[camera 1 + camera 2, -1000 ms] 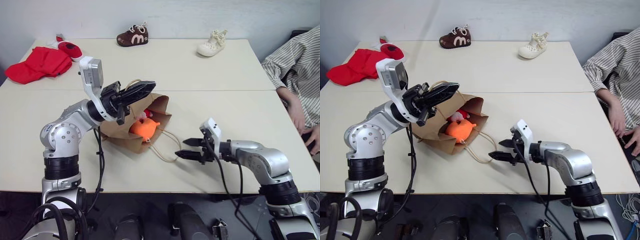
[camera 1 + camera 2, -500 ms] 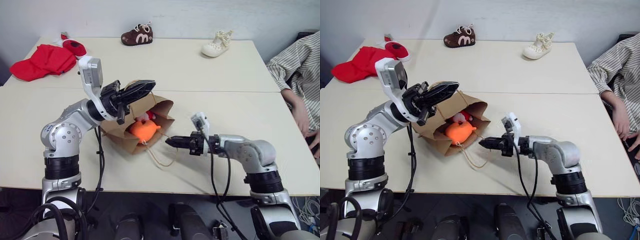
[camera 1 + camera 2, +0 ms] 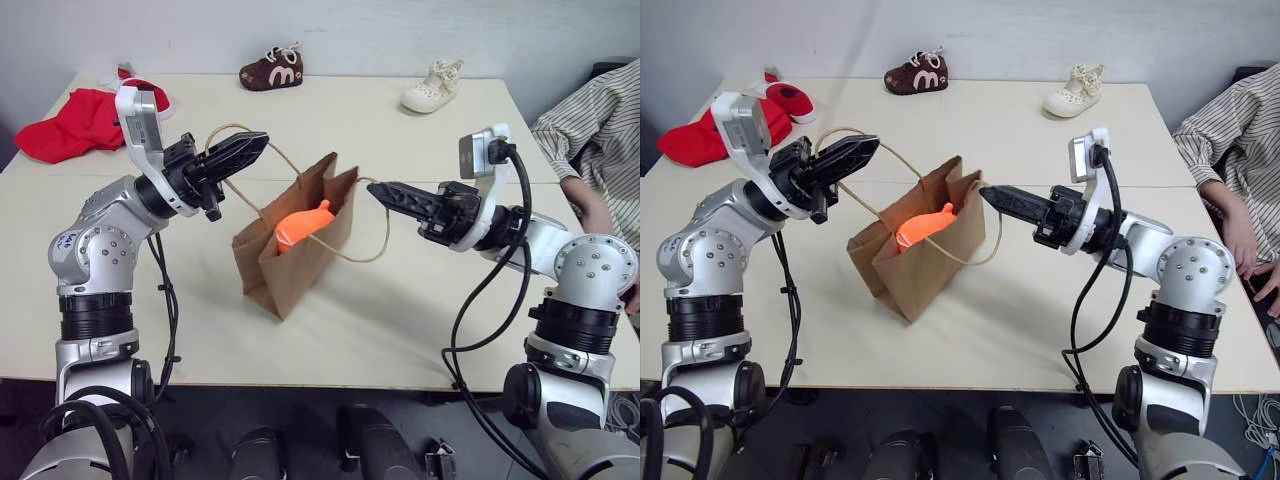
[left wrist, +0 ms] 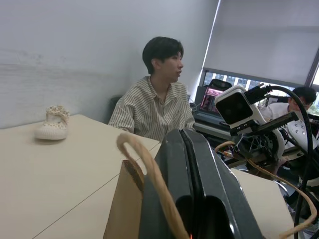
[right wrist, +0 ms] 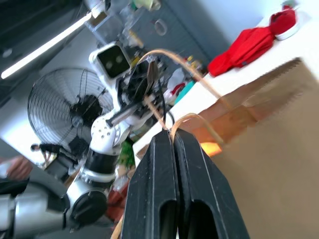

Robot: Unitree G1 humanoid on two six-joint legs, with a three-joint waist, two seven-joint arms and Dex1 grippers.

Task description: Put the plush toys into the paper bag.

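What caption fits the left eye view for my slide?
Both tools, left and right, hold the paper bag upright by its handles, orange plush toy inside.

Paper bag [image 3: 290,255] upright mid-table, mouth narrow, plugged by orange plush toy [image 3: 303,222]. Cord handles [image 3: 372,232] stretched out both sides, barring approach there. Bare table [image 3: 400,320] in front and behind. Shoes [image 3: 270,70], red cloth [image 3: 70,125] along far edge.
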